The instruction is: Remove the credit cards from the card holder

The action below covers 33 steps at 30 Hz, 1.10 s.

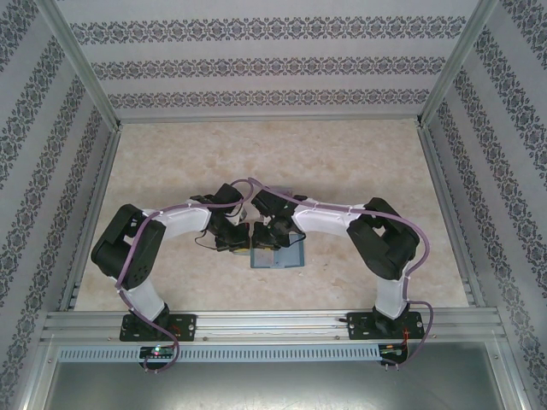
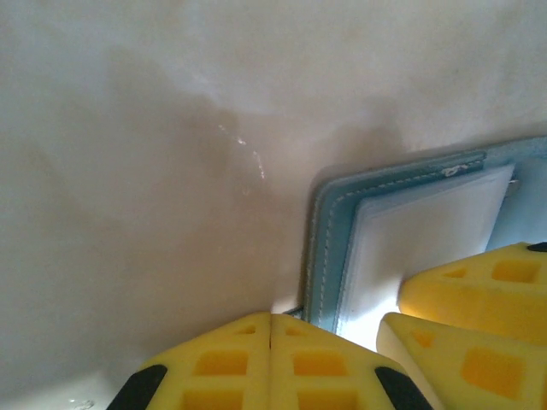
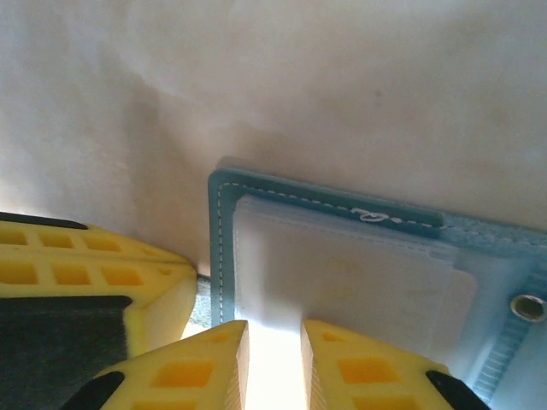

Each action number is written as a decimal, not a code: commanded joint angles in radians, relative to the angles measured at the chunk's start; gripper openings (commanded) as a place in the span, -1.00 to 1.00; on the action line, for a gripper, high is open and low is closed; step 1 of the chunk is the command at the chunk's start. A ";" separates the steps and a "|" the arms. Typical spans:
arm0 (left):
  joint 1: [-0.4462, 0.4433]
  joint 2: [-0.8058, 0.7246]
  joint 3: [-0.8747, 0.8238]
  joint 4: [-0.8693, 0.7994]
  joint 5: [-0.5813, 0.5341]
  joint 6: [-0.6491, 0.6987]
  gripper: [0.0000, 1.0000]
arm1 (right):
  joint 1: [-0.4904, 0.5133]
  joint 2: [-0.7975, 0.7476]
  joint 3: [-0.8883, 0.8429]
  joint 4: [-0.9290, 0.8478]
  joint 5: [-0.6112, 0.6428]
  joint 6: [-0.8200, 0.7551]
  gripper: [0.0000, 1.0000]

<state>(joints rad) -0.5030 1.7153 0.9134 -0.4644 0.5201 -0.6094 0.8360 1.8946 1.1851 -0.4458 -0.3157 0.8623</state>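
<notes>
The card holder [image 1: 280,257] lies open on the table, teal with white stitching and a stack of pale frosted sleeves [image 3: 342,273] inside. The credit cards are hidden; I cannot tell whether one lies under the frosted plastic. My left gripper [image 2: 271,318] is shut, its yellow tips together at the table by the card holder's [image 2: 323,256] stitched left edge. My right gripper [image 3: 273,329] stands slightly open over the sleeves, a bright pale strip showing in the narrow gap. Both grippers, left [image 1: 232,242] and right [image 1: 270,231], meet above the card holder's back left corner.
A metal snap [image 3: 527,306] sits on the card holder's right flap. The pale marbled table [image 1: 342,162] stretches back to patterned walls. The aluminium rail [image 1: 273,325] with both arm bases runs along the near edge.
</notes>
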 commanded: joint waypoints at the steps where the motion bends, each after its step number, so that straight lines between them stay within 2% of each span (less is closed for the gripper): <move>1: -0.008 -0.001 -0.032 -0.017 -0.027 0.011 -1.00 | 0.012 0.014 0.025 -0.068 0.036 0.009 -0.48; 18: -0.006 -0.017 -0.038 -0.020 -0.029 0.016 -1.00 | 0.044 0.052 0.126 -0.312 0.233 -0.056 -0.23; 33: -0.005 -0.011 -0.034 -0.025 -0.031 0.017 -1.00 | 0.050 0.108 0.148 -0.316 0.208 -0.075 0.03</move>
<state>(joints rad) -0.5030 1.7042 0.9005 -0.4545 0.5198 -0.6094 0.8753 1.9598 1.3270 -0.7231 -0.1215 0.8078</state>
